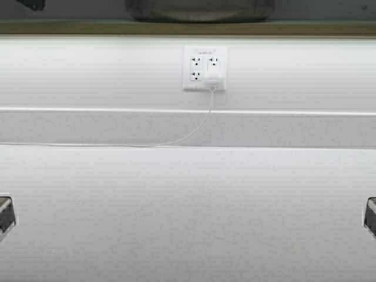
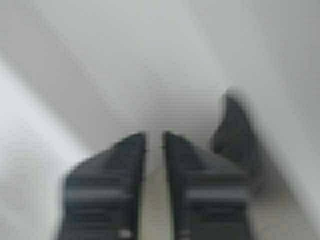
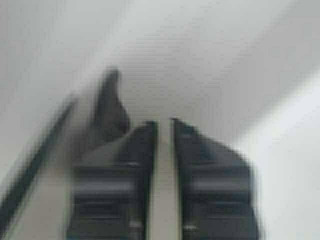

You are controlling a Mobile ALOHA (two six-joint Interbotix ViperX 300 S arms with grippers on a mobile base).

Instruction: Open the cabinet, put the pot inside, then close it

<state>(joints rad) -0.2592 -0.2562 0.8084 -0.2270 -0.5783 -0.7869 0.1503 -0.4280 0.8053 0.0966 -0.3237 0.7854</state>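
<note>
Basically nothing's done yet, judging by the views. High view shows a white counter (image 1: 188, 217), wall outlet (image 1: 204, 69) w/ cord. No cabinet in sight; the dark shape at the top edge may be the pot (image 1: 200, 9), can't confirm. Left gripper (image 2: 154, 145) and right gripper (image 3: 164, 132) hover over the counter, jaws about half open, holding nothing. Open, load, close all remain.

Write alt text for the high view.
A white countertop runs to a white wall holding an outlet plate, from which a plugged-in white cable trails off to the left. Two dark objects only peek in at the picture's side edges.
</note>
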